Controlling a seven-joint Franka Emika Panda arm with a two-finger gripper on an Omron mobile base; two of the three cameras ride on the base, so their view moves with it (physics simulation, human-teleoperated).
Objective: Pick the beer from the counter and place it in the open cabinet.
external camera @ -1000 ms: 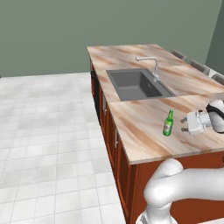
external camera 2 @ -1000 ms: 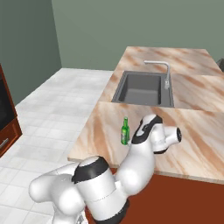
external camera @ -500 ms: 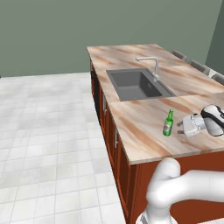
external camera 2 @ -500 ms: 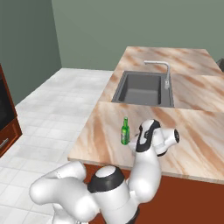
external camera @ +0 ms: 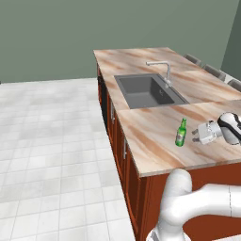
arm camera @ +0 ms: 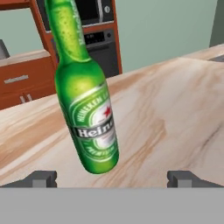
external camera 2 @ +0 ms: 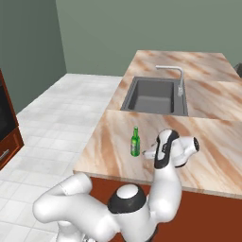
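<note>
The beer (external camera: 181,132) is a small green bottle with a pale label, standing upright on the counter (external camera: 150,146) near its front edge. My gripper (external camera: 194,136) is open just to the bottle's right, level with its body and not touching it. From the right base view, the beer (external camera 2: 135,142) stands left of the gripper (external camera 2: 147,153). The hand view shows the beer (arm camera: 89,118) close up and tilted by the camera's roll, a little left of centre beyond the gripper (arm camera: 113,178), with both fingertips (arm camera: 43,178) wide apart. The open cabinet is out of view.
A grey sink (external camera: 150,90) with a faucet (external camera: 162,70) is sunk into the counter behind the bottle. Chair backs (external camera: 214,71) line the far right side. Across the room, an oven (arm camera: 96,26) and wooden drawers (arm camera: 22,78) stand beyond the counter's edge. White tiled floor (external camera: 47,141) lies to the left.
My hand has come down and moved left toward the bottle, with its fingers staying wide open. The bottle has not moved.
</note>
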